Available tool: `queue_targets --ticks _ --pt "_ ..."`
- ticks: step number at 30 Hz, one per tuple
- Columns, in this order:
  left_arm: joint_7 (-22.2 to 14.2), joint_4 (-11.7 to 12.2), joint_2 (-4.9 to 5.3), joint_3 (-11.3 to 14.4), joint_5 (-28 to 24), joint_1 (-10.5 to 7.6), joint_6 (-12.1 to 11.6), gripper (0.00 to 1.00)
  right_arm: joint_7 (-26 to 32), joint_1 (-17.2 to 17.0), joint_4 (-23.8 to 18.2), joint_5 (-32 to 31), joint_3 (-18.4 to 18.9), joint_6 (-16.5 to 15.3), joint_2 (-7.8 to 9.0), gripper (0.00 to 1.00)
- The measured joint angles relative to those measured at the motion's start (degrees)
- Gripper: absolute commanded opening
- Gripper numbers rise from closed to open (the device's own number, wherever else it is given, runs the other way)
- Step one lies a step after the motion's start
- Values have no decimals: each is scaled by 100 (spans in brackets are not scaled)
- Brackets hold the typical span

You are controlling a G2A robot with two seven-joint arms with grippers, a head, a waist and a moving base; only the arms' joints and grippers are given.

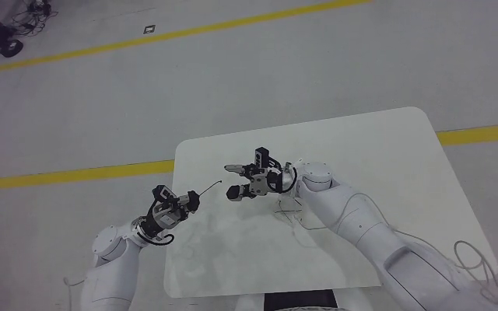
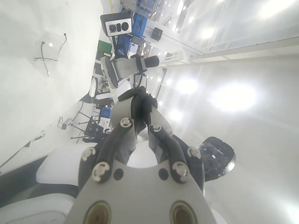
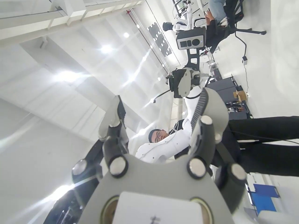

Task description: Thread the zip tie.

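- Since threading needs one end free, the left jaws are clamped on one end of the zip tie (image 1: 208,189), and the rest sticks out above the counter (image 1: 373,155) toward the right jaws.
- The right jaws stand apart and empty, just beyond the tie's free end and facing it, probably placed to take it.
- What look like spare ties (image 2: 45,58) lie on the counter, well apart from both jaws.

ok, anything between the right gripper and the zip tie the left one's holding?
Nothing visible. The left gripper is shut on the zip tie, whose free end points toward the open right gripper; just an open gap above the table between them. Loose ties lie flat on the table, out of that gap.
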Motion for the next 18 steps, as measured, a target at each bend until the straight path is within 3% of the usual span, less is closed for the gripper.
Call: queue_targets --ticks 6,18 --pt "0 0 0 0 0 0 0 0 12 -46 -44 48 -48 -22 -18 18" --pt "0 0 0 0 0 0 0 0 73 -102 -204 21 -31 -102 15 21"
